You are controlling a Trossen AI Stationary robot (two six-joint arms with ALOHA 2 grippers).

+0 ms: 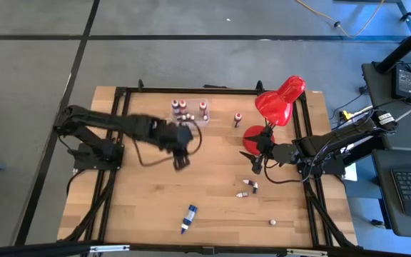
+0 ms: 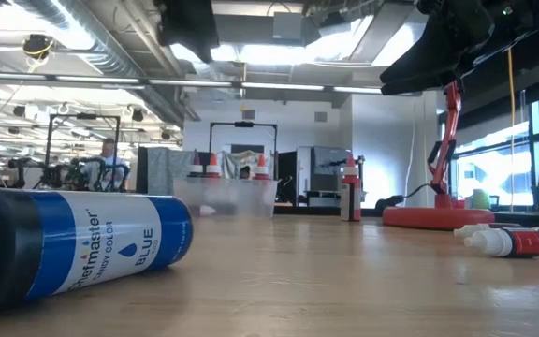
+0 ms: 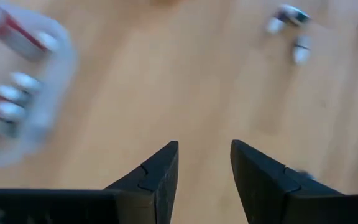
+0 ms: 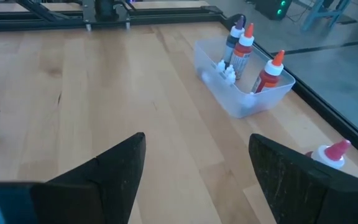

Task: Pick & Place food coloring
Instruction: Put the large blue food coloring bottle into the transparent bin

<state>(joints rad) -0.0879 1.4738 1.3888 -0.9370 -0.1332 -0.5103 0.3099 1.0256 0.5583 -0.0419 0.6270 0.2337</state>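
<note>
Most small food-coloring bottles [image 4: 246, 45] stood upright in the clear box [image 4: 244, 99] at the table's far edge, w/ one more bottle [image 1: 238, 118] upright on the wood just beside the box, toward the lamp. Two or three small ones [image 1: 248, 188] lay on their sides near the table's middle-right, another tiny one [image 1: 272, 223] near the front edge. The long blue bottle [image 1: 188, 218] lay on its side at the front, well apart from the box.

My left gripper [image 1: 182, 148] hung over bare wood near the box, fingers [image 3: 157, 177] a little apart, holding nothing. My right gripper [image 1: 256, 158] was beside the red lamp's base [image 1: 252, 135], jaws spread wide, empty too. Table [image 1: 141, 207] was plain light wood.
</note>
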